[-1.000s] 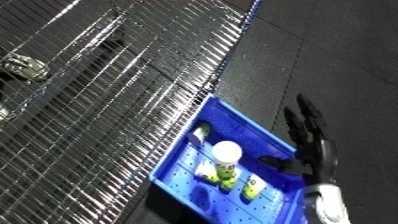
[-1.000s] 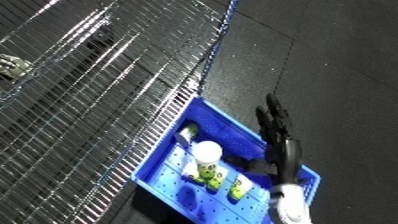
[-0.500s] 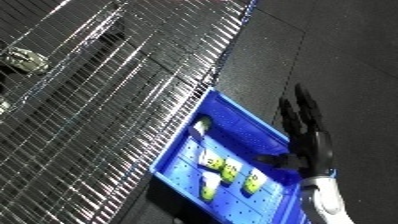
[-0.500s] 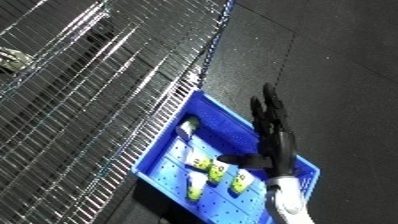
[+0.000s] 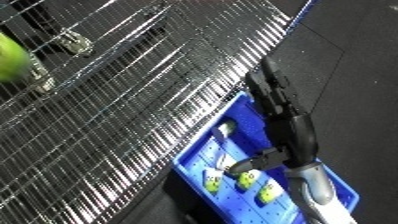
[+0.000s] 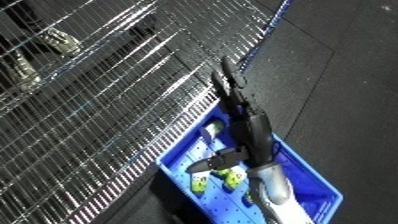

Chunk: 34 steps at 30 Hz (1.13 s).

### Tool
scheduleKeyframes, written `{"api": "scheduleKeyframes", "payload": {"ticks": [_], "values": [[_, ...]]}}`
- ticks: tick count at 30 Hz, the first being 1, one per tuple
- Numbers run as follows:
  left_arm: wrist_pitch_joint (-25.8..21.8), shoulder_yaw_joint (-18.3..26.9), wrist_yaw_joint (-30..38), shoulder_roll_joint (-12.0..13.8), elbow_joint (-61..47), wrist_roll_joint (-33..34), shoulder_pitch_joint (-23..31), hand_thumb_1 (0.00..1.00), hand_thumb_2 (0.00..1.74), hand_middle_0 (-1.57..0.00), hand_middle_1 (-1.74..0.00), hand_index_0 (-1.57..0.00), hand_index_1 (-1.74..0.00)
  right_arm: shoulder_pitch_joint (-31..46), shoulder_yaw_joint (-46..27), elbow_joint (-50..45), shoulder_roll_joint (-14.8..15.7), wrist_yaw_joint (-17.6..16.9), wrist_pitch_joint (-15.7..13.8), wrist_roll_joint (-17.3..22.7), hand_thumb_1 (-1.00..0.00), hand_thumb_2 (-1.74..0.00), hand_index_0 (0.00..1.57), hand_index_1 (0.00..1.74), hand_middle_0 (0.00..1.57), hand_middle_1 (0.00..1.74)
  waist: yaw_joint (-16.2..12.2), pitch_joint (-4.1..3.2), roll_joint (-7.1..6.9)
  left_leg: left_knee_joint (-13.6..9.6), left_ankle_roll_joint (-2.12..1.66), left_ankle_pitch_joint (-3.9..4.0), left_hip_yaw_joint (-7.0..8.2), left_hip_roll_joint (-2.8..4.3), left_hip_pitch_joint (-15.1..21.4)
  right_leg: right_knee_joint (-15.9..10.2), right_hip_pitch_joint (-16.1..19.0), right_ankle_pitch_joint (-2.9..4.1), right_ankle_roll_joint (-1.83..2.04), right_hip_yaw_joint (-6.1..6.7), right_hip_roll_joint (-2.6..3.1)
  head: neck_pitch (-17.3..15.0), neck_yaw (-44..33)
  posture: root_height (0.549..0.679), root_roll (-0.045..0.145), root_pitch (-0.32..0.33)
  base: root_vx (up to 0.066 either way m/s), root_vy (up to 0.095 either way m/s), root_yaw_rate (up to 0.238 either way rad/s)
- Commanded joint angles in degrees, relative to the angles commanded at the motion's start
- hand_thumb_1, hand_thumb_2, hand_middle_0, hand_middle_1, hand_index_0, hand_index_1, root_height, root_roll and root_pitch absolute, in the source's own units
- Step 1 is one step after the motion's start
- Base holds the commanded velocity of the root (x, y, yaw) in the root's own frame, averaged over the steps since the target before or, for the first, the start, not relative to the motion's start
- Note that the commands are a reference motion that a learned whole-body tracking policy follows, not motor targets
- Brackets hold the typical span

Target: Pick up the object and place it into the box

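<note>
The right robot hand [image 5: 282, 107] extends over the blue bin [image 5: 336, 181], fingers straight and close together, holding nothing. Beneath its palm, white-and-green bottles [image 5: 251, 178] lie inside the bin, beside the wire rack [image 5: 115, 110].

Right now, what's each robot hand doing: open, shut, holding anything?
Left robot hand: not in view.
Right robot hand: open, fingers straight, holding nothing, above the blue bin.
</note>
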Motion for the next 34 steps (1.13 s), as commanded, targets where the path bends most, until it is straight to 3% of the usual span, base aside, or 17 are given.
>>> {"api": "scheduleKeyframes", "payload": {"ticks": [7,13,17,27,34], "values": [[1.2,-0.2,-0.2,1.0,1.2,0.7,-1.3,1.00,1.74,-1.57,-1.74,-1.57,-1.74,-4.2,4.3,-0.2,1.3,1.9,2.7,-0.3,0.00,0.00,0.00,0.00,0.00,0.00,3.7,-0.11,-1.95,0.3,0.21,0.85,-2.44,-0.41,-1.3,1.0,0.3,-0.07,0.20,-2.10,-0.12,1.1,-10.6,0.652,0.068,0.015,0.026,-0.077,0.190],[1.4,-0.6,-1.2,1.6,2.5,1.1,-2.2,1.00,1.74,-1.57,-1.74,-1.57,-1.74,-6.9,7.0,1.2,3.0,3.2,4.2,-1.5,0.00,0.00,0.00,0.00,0.00,0.00,6.3,0.34,-2.70,-0.5,0.18,2.41,-3.92,-0.41,-1.9,1.4,0.5,0.09,0.67,-3.86,-0.34,2.3,-16.7,0.651,0.057,0.014,0.025,-0.049,0.231],[1.7,-0.6,-2.1,1.9,2.9,1.3,-2.6,1.00,1.74,-1.57,-1.74,-1.57,-1.74,-8.1,8.3,2.1,3.8,3.0,5.0,-2.2,0.00,0.00,0.00,0.00,0.00,0.00,7.7,0.77,-3.10,-0.4,0.21,2.90,-4.68,-0.60,-2.3,2.1,0.5,-0.03,0.75,-4.87,-0.72,2.4,-18.9,0.650,0.054,0.011,0.036,-0.032,0.255],[2.9,-0.9,-3.8,2.7,1.8,2.4,-1.7,1.00,1.74,-1.57,-1.74,-1.57,-1.74,-8.7,10.9,4.1,4.4,0.7,6.7,-4.5,0.00,0.00,0.00,0.00,0.00,0.00,10.1,2.15,-3.52,3.7,0.92,1.77,-5.59,-1.45,-4.6,5.4,-0.5,-1.01,0.44,-6.54,-1.73,2.0,-18.9,0.644,0.049,0.000,0.045,-0.014,0.155],[3.4,-1.7,-3.9,3.2,0.8,2.7,-1.3,1.00,1.74,-1.57,-1.74,-1.57,-1.74,-9.8,12.1,7.0,4.2,-3.2,5.3,-7.8,0.00,0.00,0.00,0.00,0.00,0.00,10.7,2.30,-3.00,6.9,1.47,0.76,-5.49,-1.95,-8.1,8.2,-3.8,-1.47,0.25,-6.88,-2.12,2.7,-16.7,0.637,0.045,0.019,0.016,0.001,0.067]]}}
